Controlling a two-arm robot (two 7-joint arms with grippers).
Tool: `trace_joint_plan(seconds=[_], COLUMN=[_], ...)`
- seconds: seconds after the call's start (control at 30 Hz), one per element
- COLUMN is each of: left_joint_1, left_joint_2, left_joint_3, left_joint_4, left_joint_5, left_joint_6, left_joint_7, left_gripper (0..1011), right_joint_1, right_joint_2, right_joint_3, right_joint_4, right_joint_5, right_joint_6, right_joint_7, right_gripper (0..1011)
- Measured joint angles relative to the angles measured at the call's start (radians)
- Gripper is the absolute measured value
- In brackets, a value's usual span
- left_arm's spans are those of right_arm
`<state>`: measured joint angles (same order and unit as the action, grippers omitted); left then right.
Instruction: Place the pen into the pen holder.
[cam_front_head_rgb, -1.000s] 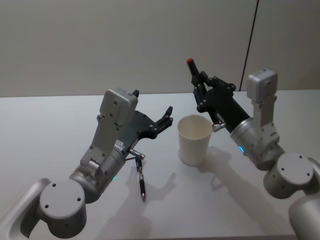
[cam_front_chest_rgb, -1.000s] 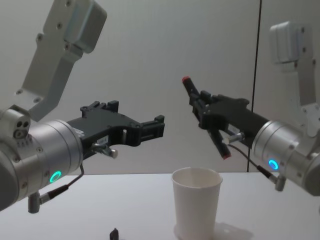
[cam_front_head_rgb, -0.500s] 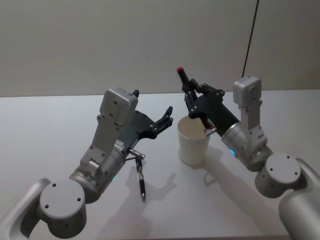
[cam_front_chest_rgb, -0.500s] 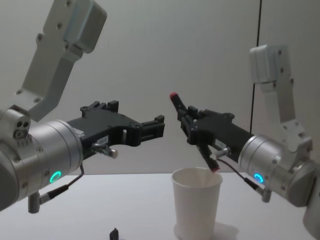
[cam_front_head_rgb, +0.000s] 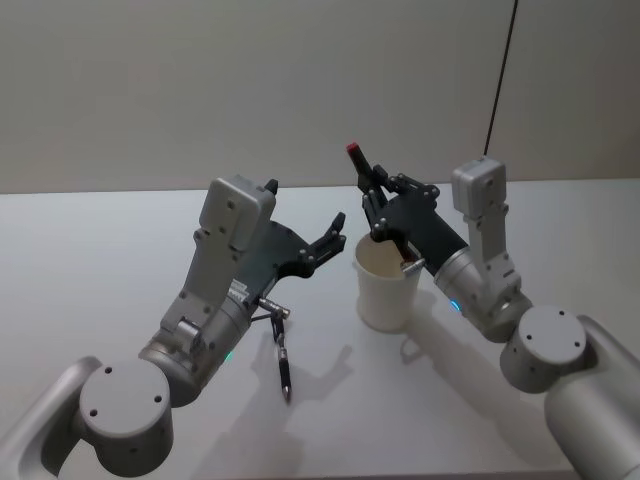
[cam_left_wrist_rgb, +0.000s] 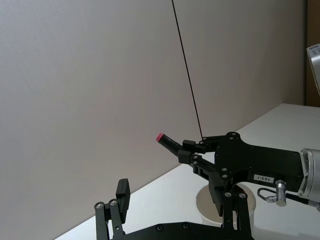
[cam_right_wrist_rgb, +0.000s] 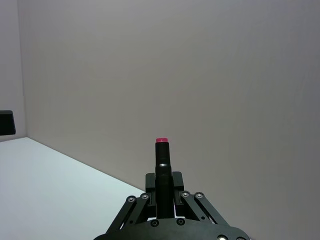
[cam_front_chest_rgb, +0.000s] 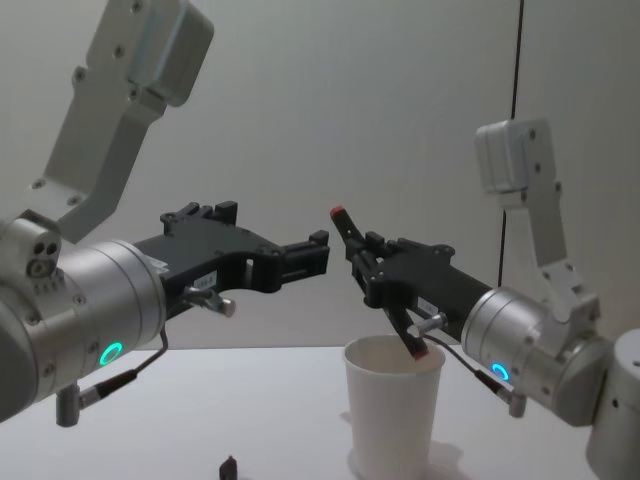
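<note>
Your right pincer, centre frame, grips the tilted pen, its lower tip at the rim of the pen holder; your left pincer hangs open, centre-left.

The pen is black and slim with a red tip at each end. It is clamped mid-length in the right end effector and tilted, its upper end leaning left and its lower end at the pen holder's mouth. The pen holder, a plain white tapered paper cup with a rolled rim, stands upright on the bench.
</note>
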<state>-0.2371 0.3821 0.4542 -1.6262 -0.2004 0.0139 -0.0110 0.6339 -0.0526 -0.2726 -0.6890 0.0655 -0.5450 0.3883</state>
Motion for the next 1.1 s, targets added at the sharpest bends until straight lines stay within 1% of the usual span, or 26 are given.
trace_joint_plan(seconds=[0.07,0.13,0.17,0.27,0.3,0.33,0.4,0.53,0.57,0.67,0.8,0.87,0.97,1.0,1.03,1.1], left_joint_1=[0.0,0.0,0.0,0.0,0.0,0.0,0.0,0.0,0.0,0.0,0.0,0.0,0.0,0.0,0.0,0.0], left_joint_2=[0.0,0.0,0.0,0.0,0.0,0.0,0.0,0.0,0.0,0.0,0.0,0.0,0.0,0.0,0.0,0.0], left_joint_3=[0.0,0.0,0.0,0.0,0.0,0.0,0.0,0.0,0.0,0.0,0.0,0.0,0.0,0.0,0.0,0.0], left_joint_4=[0.0,0.0,0.0,0.0,0.0,0.0,0.0,0.0,0.0,0.0,0.0,0.0,0.0,0.0,0.0,0.0], left_joint_5=[0.0,0.0,0.0,0.0,0.0,0.0,0.0,0.0,0.0,0.0,0.0,0.0,0.0,0.0,0.0,0.0], left_joint_6=[0.0,0.0,0.0,0.0,0.0,0.0,0.0,0.0,0.0,0.0,0.0,0.0,0.0,0.0,0.0,0.0], left_joint_7=[0.0,0.0,0.0,0.0,0.0,0.0,0.0,0.0,0.0,0.0,0.0,0.0,0.0,0.0,0.0,0.0], left_gripper=[1004,1004,1004,1004,1004,1004,1004,1004,1004,1004,1004,1004,1004,1004,1004,1004], right_joint_1=[0.012,0.022,0.022,0.036,0.036,0.041,0.046,0.052,0.052,0.052,0.043,0.037,0.022,0.017,0.007,-0.004], right_joint_2=[-0.003,-0.006,-0.006,-0.01,-0.01,-0.012,-0.014,-0.015,-0.015,-0.015,-0.013,-0.011,-0.006,-0.004,-0.002,0.002], right_joint_3=[0.0,0.0,0.0,0.001,0.001,0.001,0.001,0.001,0.002,0.002,0.003,0.004,0.005,0.006,0.007,0.008], right_joint_4=[0.025,0.044,0.044,0.074,0.074,0.083,0.095,0.107,0.108,0.108,0.091,0.077,0.048,0.035,0.015,-0.007], right_joint_5=[-0.001,-0.002,-0.002,-0.002,-0.002,-0.002,-0.002,0.0,0.0,0.002,0.008,0.011,0.018,0.02,0.024,0.029], right_joint_6=[-0.009,-0.018,-0.018,-0.032,-0.032,-0.037,-0.042,-0.049,-0.05,-0.052,-0.05,-0.046,-0.035,-0.032,-0.025,-0.014], right_joint_7=[0.0,0.0,0.0,0.001,0.001,0.002,0.004,0.007,0.009,0.01,0.013,0.013,0.013,0.013,0.012,0.008], right_gripper=[181,208,243,330,379,400,474,580,642,721,852,888,979,979,1001,1001])
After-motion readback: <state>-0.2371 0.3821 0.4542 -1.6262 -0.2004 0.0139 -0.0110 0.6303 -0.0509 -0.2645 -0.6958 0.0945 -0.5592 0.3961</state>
